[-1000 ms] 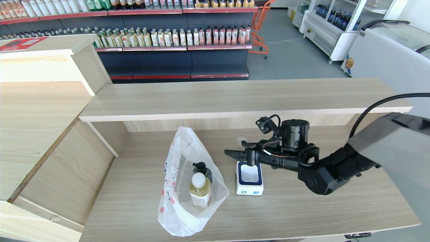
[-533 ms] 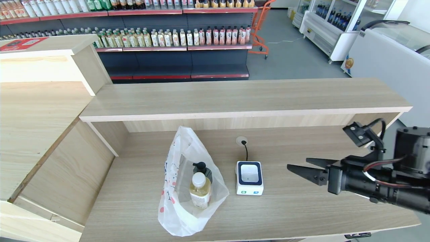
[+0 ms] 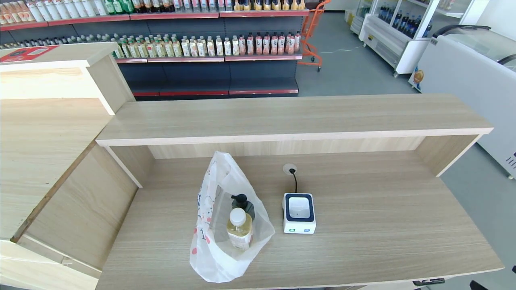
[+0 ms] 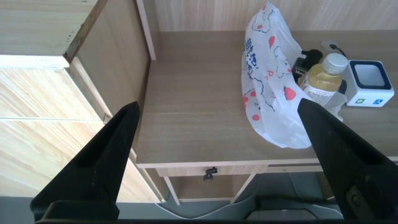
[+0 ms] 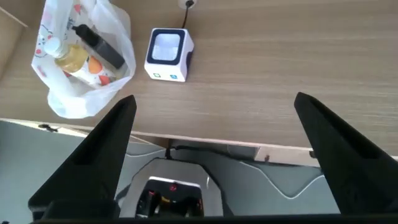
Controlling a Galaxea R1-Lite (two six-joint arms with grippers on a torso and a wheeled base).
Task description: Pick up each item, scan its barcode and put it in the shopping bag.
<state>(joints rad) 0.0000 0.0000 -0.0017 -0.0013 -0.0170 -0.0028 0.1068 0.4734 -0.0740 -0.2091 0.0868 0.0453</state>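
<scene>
Inside the shopping bag (image 3: 203, 209), on the lower counter (image 3: 383, 225), you have two items. One is a pale tea-coloured bottle (image 3: 239, 229), white cap uppermost. The other is a black pump bottle (image 3: 242, 200) just behind it; whether they touch I cannot tell. The bag is thin white plastic with red and blue prints and its mouth is slumped open. I judge it soft enough to fold if nudged.

Just beside it sits the scanner (image 3: 299, 213), a white block with a dark-framed window facing up. Its cable (image 3: 295, 181) runs toward the back of the counter.

Both items seen are bagged, so I read the task as at or near its end. Should another item come to you, the next move calls for a grasp that leaves its barcode free to face that window. After that comes a drop through the bag's mouth without dragging the plastic.

Your left gripper (image 4: 217, 106) hangs off the counter's near edge on the bag's side, fingers spread wide with nothing between them. Your right gripper (image 5: 215, 98) hangs likewise nearer the scanner, fingers also wide apart and bare.
</scene>
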